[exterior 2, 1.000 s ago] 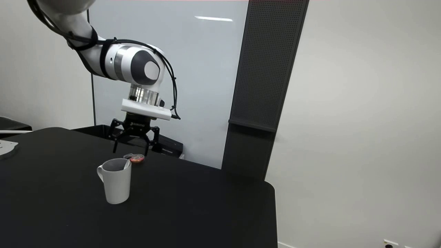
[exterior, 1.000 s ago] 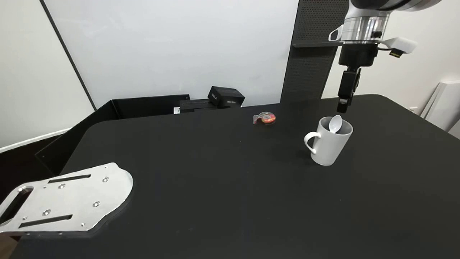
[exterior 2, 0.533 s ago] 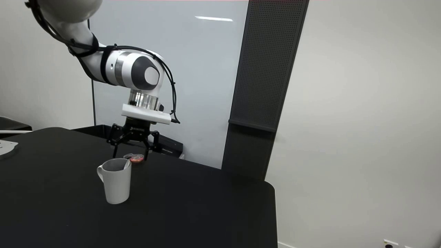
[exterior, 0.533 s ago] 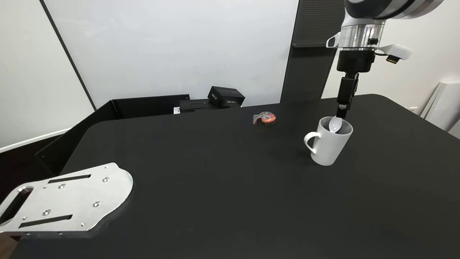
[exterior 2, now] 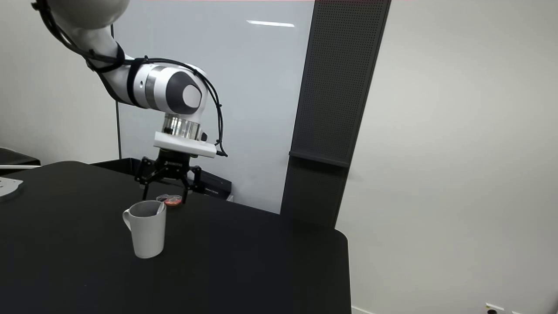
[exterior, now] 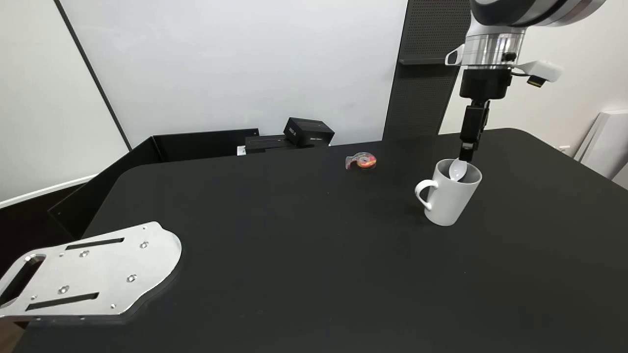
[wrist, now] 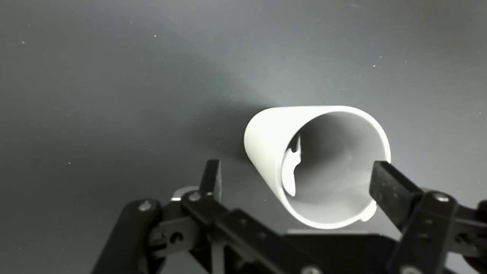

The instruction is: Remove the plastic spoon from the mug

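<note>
The white mug [exterior: 447, 202] stands upright on the dark table. It also shows in an exterior view [exterior 2: 148, 235] and the wrist view [wrist: 266, 133]. The white plastic spoon [exterior: 458, 169] stands in it, bowl up at the rim, and shows in an exterior view [exterior 2: 161, 208]. In the wrist view the spoon [wrist: 290, 171] leans against the mug's left inner wall; its lower handle is hidden. My gripper [wrist: 298, 175] is wide open and empty. Its left finger is left of the mug, its right finger overlaps the right rim. In both exterior views the gripper [exterior: 466, 154] [exterior 2: 165, 199] hangs just above rim height.
A small red-and-dark tape dispenser [exterior: 364, 160] lies near the table's back edge. A flat silver metal plate [exterior: 108, 269] lies at the table's near left. A black box [exterior: 308, 132] stands beyond the back edge by the white wall panel.
My gripper has moved down toward the mug over the first half second, then stays nearly still. It stays open. The mug and spoon have not moved.
</note>
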You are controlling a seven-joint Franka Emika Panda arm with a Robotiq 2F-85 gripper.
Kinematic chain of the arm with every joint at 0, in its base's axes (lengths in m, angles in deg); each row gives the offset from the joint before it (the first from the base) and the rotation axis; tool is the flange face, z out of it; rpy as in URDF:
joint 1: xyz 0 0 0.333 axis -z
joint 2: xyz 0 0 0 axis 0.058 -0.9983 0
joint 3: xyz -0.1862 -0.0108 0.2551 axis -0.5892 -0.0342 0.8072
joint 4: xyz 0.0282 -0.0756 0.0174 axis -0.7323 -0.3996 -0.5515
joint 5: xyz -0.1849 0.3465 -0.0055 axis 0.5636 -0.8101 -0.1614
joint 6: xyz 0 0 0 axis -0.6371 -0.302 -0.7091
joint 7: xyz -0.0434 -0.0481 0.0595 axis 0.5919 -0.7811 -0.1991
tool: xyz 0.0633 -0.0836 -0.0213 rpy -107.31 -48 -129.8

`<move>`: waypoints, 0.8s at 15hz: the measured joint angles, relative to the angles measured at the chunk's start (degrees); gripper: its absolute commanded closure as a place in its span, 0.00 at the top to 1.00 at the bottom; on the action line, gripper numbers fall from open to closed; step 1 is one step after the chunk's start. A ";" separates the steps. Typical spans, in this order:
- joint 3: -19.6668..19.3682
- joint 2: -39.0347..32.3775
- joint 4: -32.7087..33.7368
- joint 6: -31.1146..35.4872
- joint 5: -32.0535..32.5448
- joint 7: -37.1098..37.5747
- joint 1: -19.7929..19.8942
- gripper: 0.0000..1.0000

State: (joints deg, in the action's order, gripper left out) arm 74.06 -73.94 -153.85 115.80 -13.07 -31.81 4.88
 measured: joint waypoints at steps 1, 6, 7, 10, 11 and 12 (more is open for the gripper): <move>0.04 -0.04 -0.15 0.02 0.00 0.05 -0.01 1.00; 0.17 -0.41 -0.47 0.36 0.77 0.94 -0.66 1.00; 0.17 -0.42 -0.47 0.47 1.27 1.44 -0.91 1.00; 0.17 -0.40 -0.40 1.05 2.50 2.54 -1.39 1.00; 0.17 -0.40 -0.39 1.24 2.73 2.73 -1.41 1.00; 0.17 -0.40 -0.39 1.36 2.88 2.87 -1.41 1.00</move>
State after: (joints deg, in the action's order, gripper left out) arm 74.23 -74.34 -154.24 117.16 -10.19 -28.95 3.47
